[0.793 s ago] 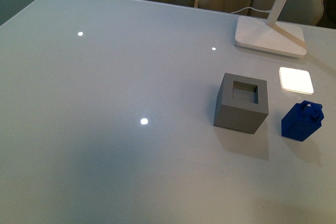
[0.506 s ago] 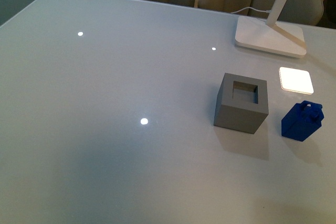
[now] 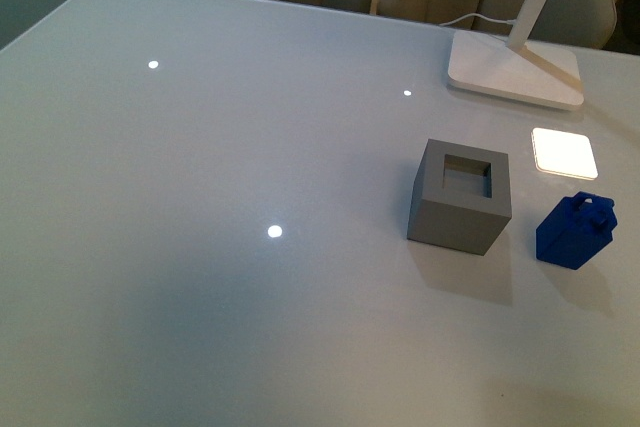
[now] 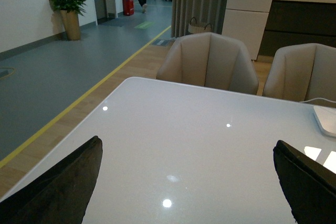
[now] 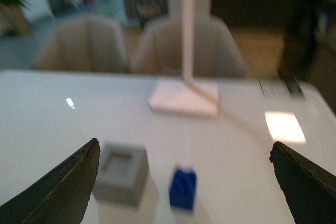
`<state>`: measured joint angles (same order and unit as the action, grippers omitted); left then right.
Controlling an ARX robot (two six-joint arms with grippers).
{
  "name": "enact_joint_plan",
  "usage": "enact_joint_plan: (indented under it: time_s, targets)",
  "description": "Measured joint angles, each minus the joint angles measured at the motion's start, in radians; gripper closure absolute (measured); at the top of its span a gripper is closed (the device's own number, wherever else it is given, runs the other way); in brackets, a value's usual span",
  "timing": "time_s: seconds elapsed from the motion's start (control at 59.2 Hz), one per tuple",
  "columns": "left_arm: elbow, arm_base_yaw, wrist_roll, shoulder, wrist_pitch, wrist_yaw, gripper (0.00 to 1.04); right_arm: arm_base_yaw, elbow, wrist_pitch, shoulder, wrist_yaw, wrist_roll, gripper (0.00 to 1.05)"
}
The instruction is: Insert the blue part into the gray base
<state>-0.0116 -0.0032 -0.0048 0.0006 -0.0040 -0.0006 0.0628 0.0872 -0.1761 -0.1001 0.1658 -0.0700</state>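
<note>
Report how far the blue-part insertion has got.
Nothing done yet: the blue part sits on the table beside the gray base, whose square hole is empty. In hand: nothing; the left gripper and right gripper are both open and empty. Remaining: grasp the blue part, lift it, insert it.

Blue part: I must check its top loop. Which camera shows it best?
The front view. The blue part stands sharp and unobstructed right of the gray base, its top loop visible. The right wrist view shows it only as a blurred blue block. The left wrist view does not show it.
</note>
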Motion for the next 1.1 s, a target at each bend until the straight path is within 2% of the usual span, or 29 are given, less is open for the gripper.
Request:
enact_joint_plan:
  time_s: [0.034,0.068,0.118,0.253,0.304,0.439,0.54,0.743,1.097]
  targets:
    - [0.0,0.0,0.0,0.0,0.0,-0.002,0.07,0.04,0.057,-0.114,-0.107,0.092,-0.051,0.09]
    - [0.0,0.0,0.0,0.0,0.0,-0.001,0.07,0.055,0.087,-0.159,-0.183,0.112,-0.08,0.09]
    - [0.0,0.0,0.0,0.0,0.0,0.0,0.07,0.042,0.124,-0.147,-0.324,0.09,-0.121,0.09]
    - [0.0,0.0,0.0,0.0,0.0,0.0,0.07,-0.07,0.227,0.028,-0.672,-0.036,-0.122,0.09]
    - [0.0,0.0,0.0,0.0,0.0,0.0,0.07,-0.12,0.312,0.124,-0.904,-0.075,-0.122,0.09]
    - [0.0,0.0,0.0,0.0,0.0,0.0,0.07,-0.142,0.518,0.19,-1.368,-0.149,-0.148,0.09]
    - [0.0,0.0,0.0,0.0,0.0,0.0,0.07,-0.134,0.624,0.198,-1.578,-0.14,-0.151,0.09]
    - [0.0,0.0,0.0,0.0,0.0,0.0,0.07,-0.105,0.759,0.185,-1.802,-0.132,-0.156,0.09]
    - [0.0,0.0,0.0,0.0,0.0,0.0,0.07,-0.079,0.894,0.148,-1.956,-0.109,-0.182,0.09]
